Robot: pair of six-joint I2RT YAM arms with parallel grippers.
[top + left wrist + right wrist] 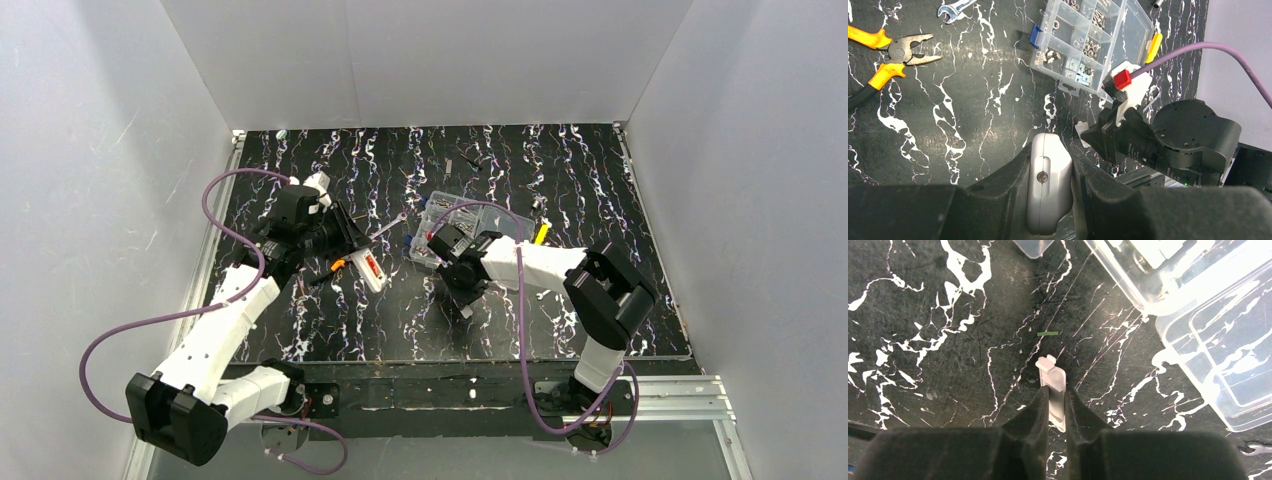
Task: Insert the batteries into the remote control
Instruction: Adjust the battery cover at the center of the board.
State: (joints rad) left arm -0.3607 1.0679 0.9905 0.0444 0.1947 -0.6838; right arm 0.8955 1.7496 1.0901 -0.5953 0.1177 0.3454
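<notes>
My left gripper [1049,152] is shut on the slim white remote control [1048,185], seen edge-on with a small screw in its side. In the top view the left gripper [350,243] holds the remote [372,270] above the table's left-middle. My right gripper [1055,391] is shut on a tiny white cover piece [1053,380], held on edge just over the black marbled table. The right gripper also shows in the top view [455,285], and in the left wrist view [1093,136] close to the right of the remote. I cannot make out any battery.
A clear plastic compartment box [462,222] with screws and nuts lies open behind the right gripper, seen also in the left wrist view [1088,40]. Orange-handled pliers [893,55] and a small wrench [954,8] lie left of it. A yellow item [541,233] lies by the box.
</notes>
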